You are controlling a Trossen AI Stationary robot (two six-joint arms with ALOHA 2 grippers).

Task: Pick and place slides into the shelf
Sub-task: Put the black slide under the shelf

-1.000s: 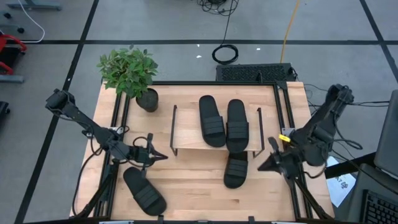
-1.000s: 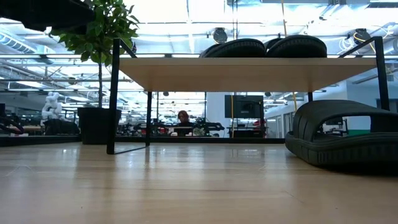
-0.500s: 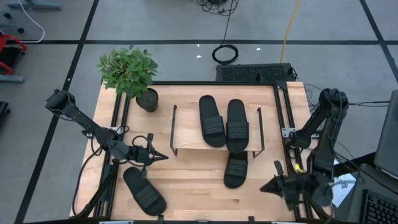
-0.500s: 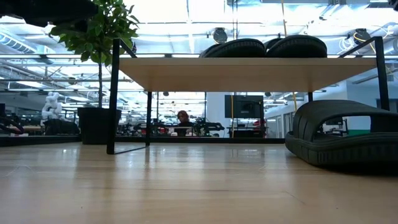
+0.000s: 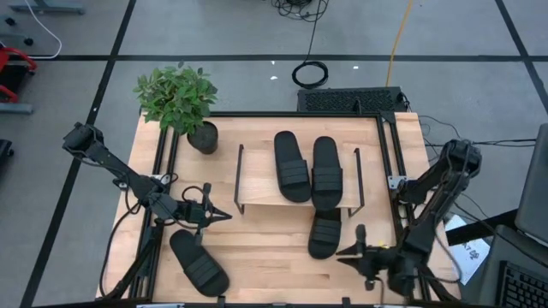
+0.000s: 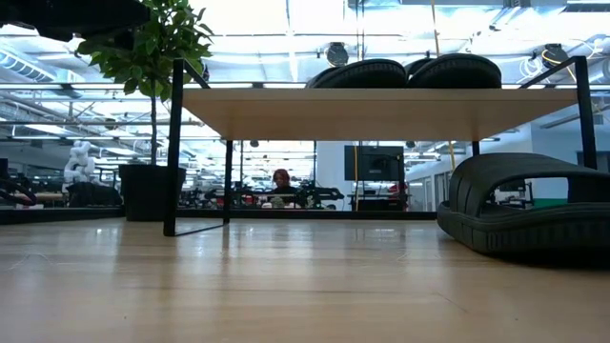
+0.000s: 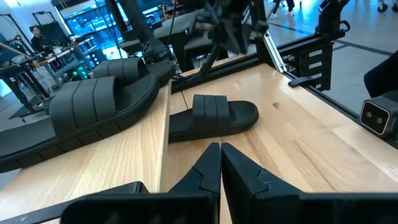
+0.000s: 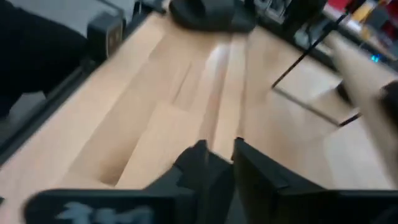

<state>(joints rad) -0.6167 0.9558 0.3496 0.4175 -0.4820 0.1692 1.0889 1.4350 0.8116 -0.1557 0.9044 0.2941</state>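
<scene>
Two slides (image 5: 308, 168) lie on the shelf (image 5: 257, 192). The left tool (image 5: 224, 215) is closed tight and empty. The right tool (image 5: 340, 254) shows a small gap, holding nothing.

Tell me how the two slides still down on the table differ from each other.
The slide near the left gripper lies fully in the open and slanted, while the slide in front of the right gripper lies nearly straight with one end tucked under the shelf. The first is at the table's left front, the second right of centre. Both are black, strap up, ungripped.
</scene>
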